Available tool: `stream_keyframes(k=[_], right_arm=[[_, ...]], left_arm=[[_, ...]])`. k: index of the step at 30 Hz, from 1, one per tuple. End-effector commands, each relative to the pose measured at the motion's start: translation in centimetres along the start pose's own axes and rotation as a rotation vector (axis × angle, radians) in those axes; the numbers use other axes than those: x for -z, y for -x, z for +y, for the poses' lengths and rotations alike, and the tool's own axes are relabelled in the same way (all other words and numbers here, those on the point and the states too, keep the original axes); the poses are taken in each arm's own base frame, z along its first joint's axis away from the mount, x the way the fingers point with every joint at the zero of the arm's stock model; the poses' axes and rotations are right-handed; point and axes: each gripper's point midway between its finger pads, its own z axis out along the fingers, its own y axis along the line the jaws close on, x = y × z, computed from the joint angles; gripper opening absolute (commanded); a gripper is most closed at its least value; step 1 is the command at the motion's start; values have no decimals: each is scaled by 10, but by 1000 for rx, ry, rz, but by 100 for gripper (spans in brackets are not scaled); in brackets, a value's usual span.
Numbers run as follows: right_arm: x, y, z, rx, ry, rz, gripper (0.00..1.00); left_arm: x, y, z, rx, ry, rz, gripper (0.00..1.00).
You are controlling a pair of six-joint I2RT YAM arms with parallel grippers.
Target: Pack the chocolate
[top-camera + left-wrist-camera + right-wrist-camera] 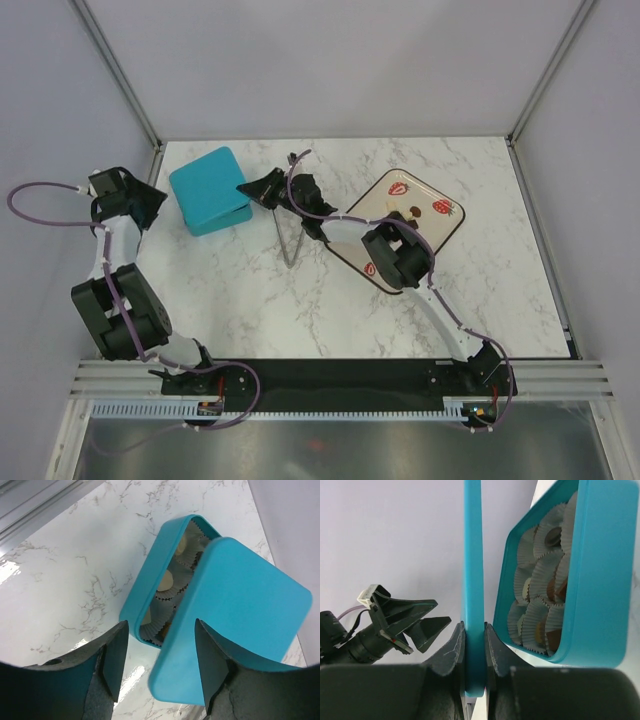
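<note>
A teal box [142, 587] stands on the marble table, holding several white paper cups with pale and brown chocolate [166, 581] in them; the chocolate also shows in the right wrist view [551, 587]. My right gripper [474, 630] is shut on the edge of the teal lid [473, 555] and holds it over the box [592, 580], partly covering it. The lid [240, 605] lies beyond my left gripper's open fingers [114, 652], without touching them. From above, the lid [208, 185] hides most of the box. My left gripper [155, 200] is just left of it and my right gripper [258, 190] just right of it.
A cream plate [440, 235] with red strawberry prints lies at the right, with several small brown and pale pieces on it. Thin metal tongs [291, 240] lie between the box and the plate. Walls close off the table's back and sides.
</note>
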Motion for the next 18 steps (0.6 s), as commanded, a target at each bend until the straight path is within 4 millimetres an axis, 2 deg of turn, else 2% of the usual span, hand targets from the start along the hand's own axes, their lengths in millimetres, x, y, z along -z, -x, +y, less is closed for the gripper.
stream_keyframes(k=[1, 5, 10, 11, 12, 18], right_arm=[[-17, -4, 17, -49, 34, -35, 0], [-27, -7, 5, -51, -20, -66, 0], [-34, 1, 2, -47, -30, -104, 0], [-35, 0, -4, -48, -48, -109, 0], [-37, 3, 1, -46, -37, -115, 0], [-39, 6, -11, -51, -56, -129, 0]], left_arm=[[6, 9, -19, 10, -82, -22, 62], [-6, 4, -14, 8, -69, -2, 60], [-26, -9, -9, 6, -67, 66, 54], [-28, -10, -7, 7, -64, 72, 54], [-33, -14, -4, 5, -53, 83, 54], [-47, -25, 2, -11, -59, 127, 50]])
